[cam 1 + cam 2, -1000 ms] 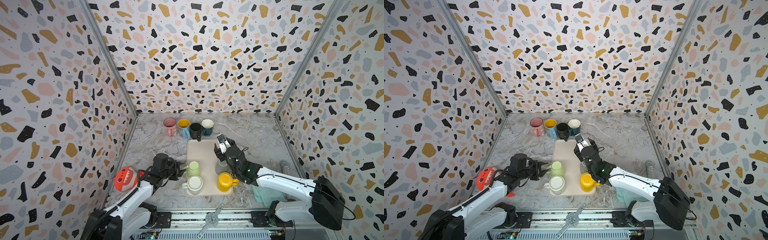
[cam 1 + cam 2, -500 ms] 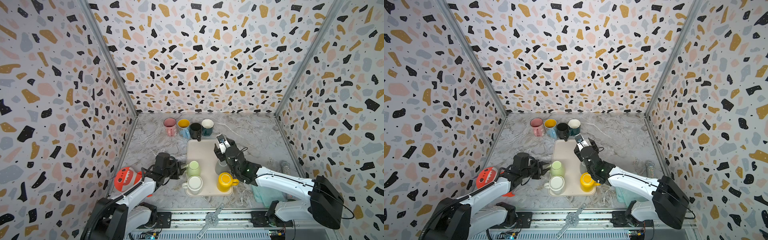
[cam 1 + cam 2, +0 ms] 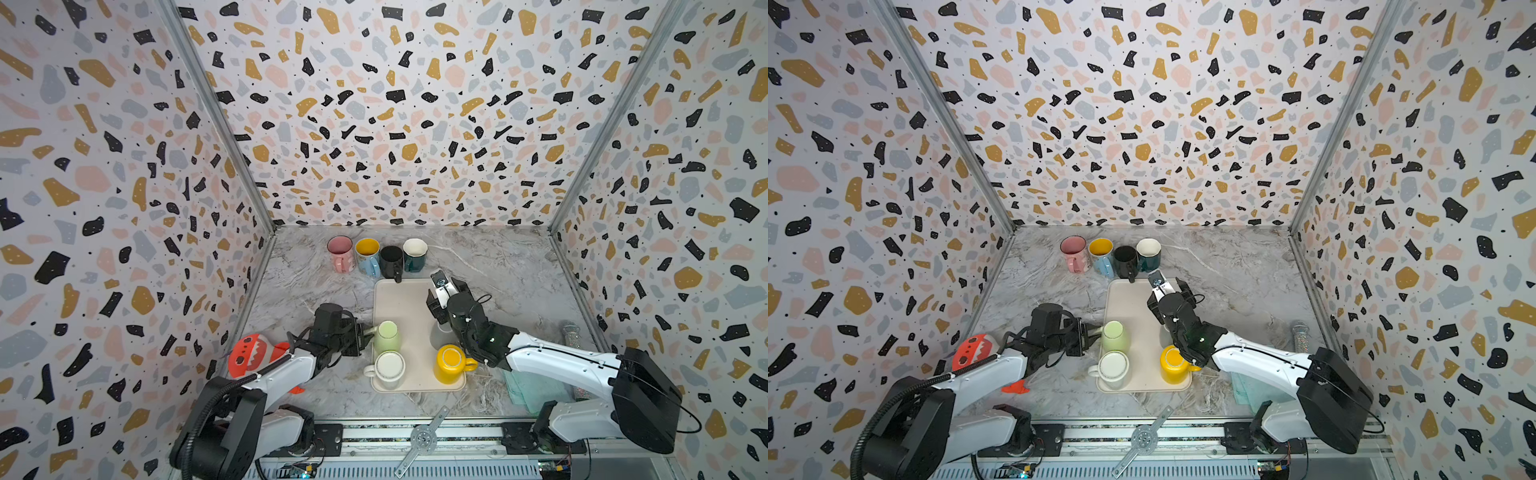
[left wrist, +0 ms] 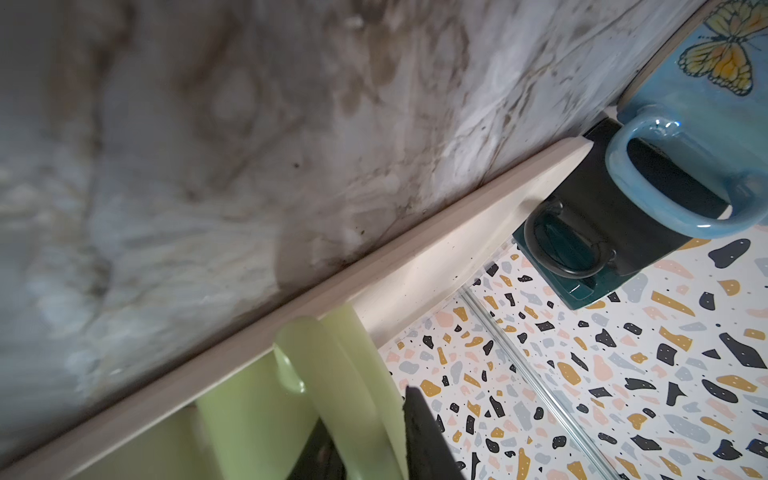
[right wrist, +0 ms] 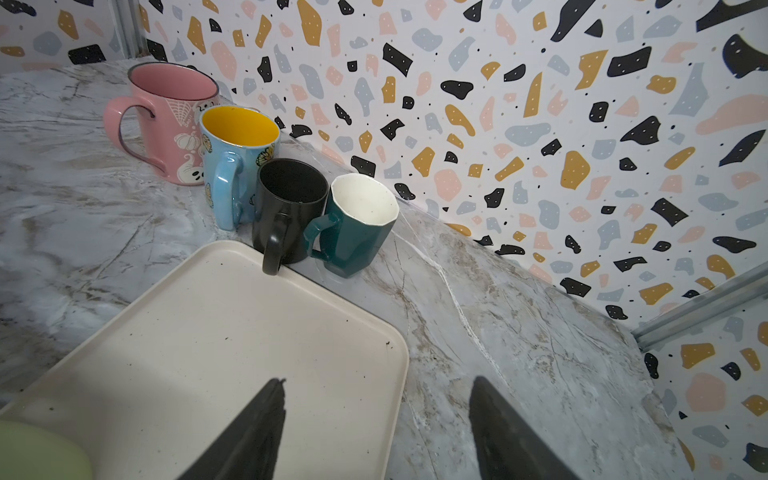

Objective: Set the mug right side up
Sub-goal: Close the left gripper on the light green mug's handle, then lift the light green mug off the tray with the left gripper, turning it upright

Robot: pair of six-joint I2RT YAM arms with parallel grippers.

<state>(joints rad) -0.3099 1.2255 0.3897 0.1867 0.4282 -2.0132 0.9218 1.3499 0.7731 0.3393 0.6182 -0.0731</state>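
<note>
The left end effector (image 3: 366, 335) was set closely about the handle (image 4: 332, 374) of the inverted green mug (image 3: 387, 337) on the tray (image 3: 399, 299); a firm grip could not be confirmed. The right end effector (image 5: 376, 384) was spread wide and empty, with a row of upright mugs (image 5: 286, 195) ranged ahead of it.

- pale green mug (image 3: 386, 337); yellow mug (image 3: 451, 362); off-white mug (image 3: 390, 368); cream tray (image 3: 405, 303)
- pink mug (image 5: 170, 120), white drawings; blue mug (image 5: 239, 166), butterflies, yellow inside; black mug (image 5: 291, 208); teal mug (image 5: 357, 232), white inside
- counter (image 3: 316, 282): grey marble veining
- walls (image 3: 395, 124): white with black, ochre, pink, grey flecks
</note>
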